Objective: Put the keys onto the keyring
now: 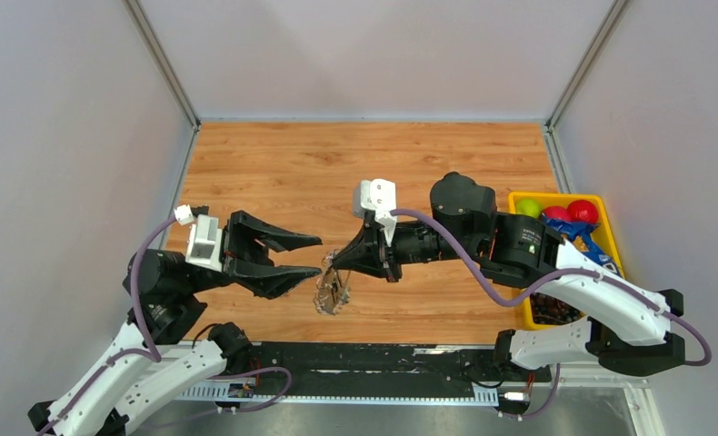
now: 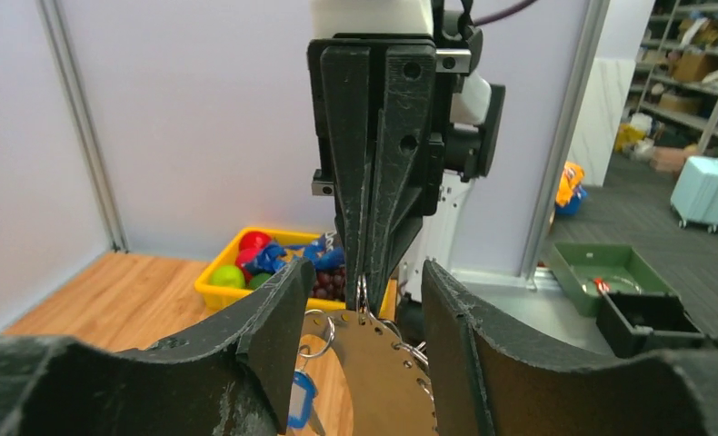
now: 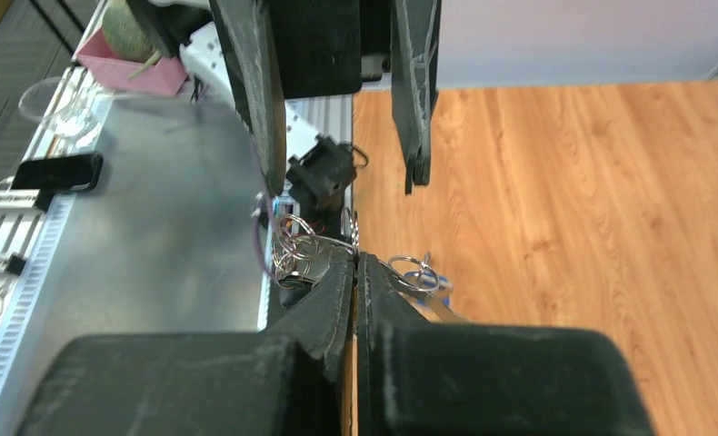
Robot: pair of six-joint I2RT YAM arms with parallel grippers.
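The keyring [image 1: 331, 291] is a thin brown oval plate with rim holes, hung with small silvery rings and a blue tag [image 2: 301, 398]. My right gripper [image 1: 330, 263] is shut on its top edge and holds it hanging above the wood near the front edge. In the right wrist view the right gripper [image 3: 356, 259] pinches the plate, with a bunch of rings [image 3: 296, 247] on its left and a ring, the tag and a silvery key blade [image 3: 440, 307] on its right. My left gripper [image 1: 317, 255] is open, its fingertips just short of the plate [image 2: 387, 377], not touching it.
A yellow bin [image 1: 555, 196] with red and green balls and blue packets stands at the right edge of the wooden table [image 1: 355, 163]. A black rail [image 1: 364, 359] runs along the front edge. White walls enclose left, back and right.
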